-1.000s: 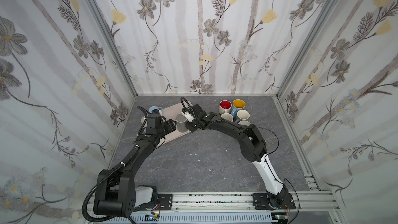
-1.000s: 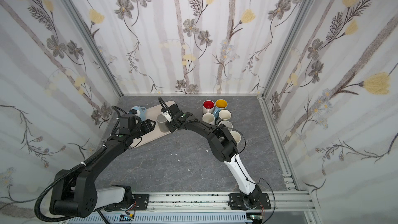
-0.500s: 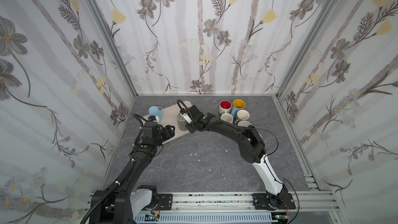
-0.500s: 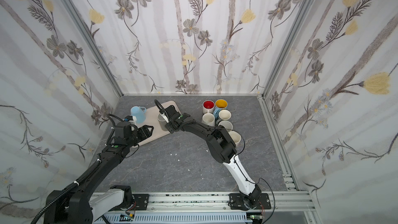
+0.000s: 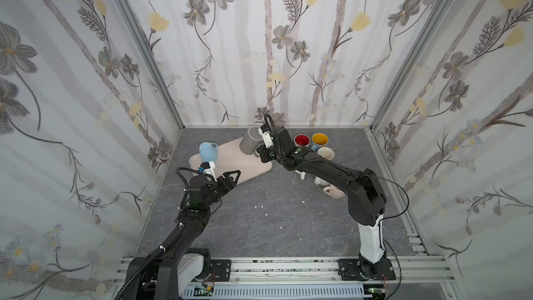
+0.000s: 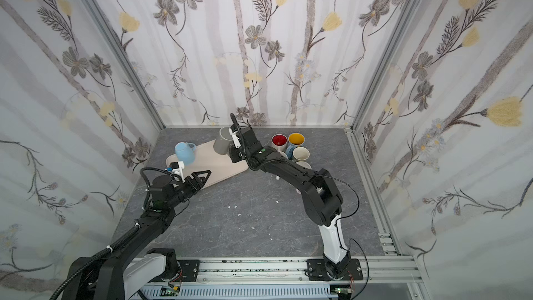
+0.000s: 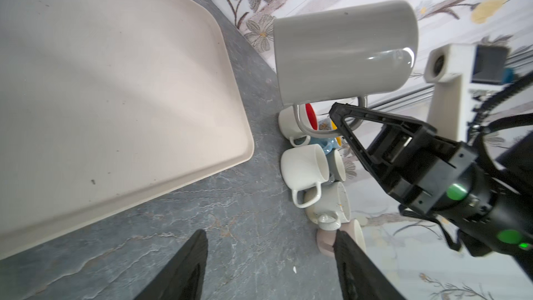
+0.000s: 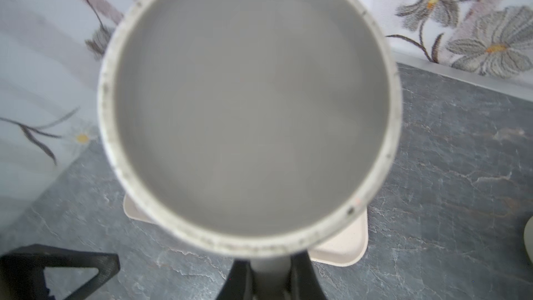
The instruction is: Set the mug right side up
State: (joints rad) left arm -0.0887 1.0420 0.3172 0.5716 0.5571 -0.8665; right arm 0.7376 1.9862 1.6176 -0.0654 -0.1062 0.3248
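**Robot holds grey mug (image 5: 250,141) aloft by its handle**

In both top views, the left gripper (image 5: 236,172) hangs at centre frame with jaws wide and holding nothing, by the near edge of the beige tray (image 5: 234,159) on the bench (image 5: 259,212). Beyond it, a blue mug (image 5: 208,152) stands on the tray's left. Farther back, upper centre, the right gripper (image 5: 257,151) pinches the grey mug's handle, the mug tipped sideways above the tray's far corner.

Small booth, flowered walls (image 5: 259,53) over dark stone-look floor (image 5: 288,197).
Hung at 9, 12 and 3 o'clock with pale cloth, printed in grey and yellow flowers; joined at 11 and 1 o'clock by grey metal corner posts (image 5: 144,51); closed at 6 o'clock by an aluminium rail (image 5: 288,269); lit softly and evenly.
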